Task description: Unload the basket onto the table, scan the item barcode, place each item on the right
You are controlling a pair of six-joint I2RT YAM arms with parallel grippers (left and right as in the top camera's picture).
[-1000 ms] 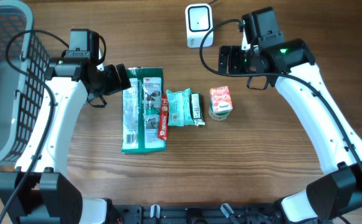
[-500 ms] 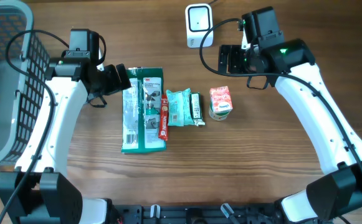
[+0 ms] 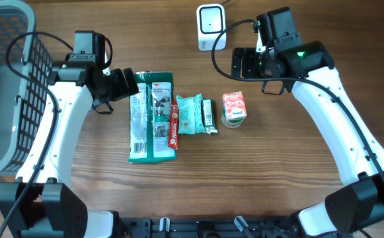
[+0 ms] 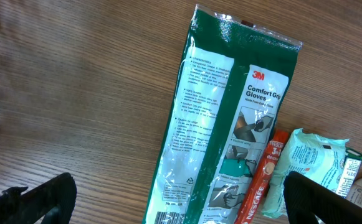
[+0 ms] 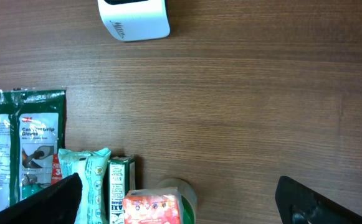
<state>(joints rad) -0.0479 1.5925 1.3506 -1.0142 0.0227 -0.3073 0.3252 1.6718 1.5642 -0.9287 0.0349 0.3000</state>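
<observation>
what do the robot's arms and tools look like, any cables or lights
Both the left arm and right arm have white shells with black joints. The left tool and right tool are black. A black cable loops along each arm, and a green light glows near the right wrist.

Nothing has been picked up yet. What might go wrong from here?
1. The Nescafe stick lies against the gloves pack and the teal packet, so a grab by the open left gripper may drag neighbours along.
2. The gloves pack looks flat and floppy. Lifted by one end, it may sag and show its barcode poorly to the scanner.
3. The red carton sits close beside the thin bar; the open right gripper could knock either.
</observation>
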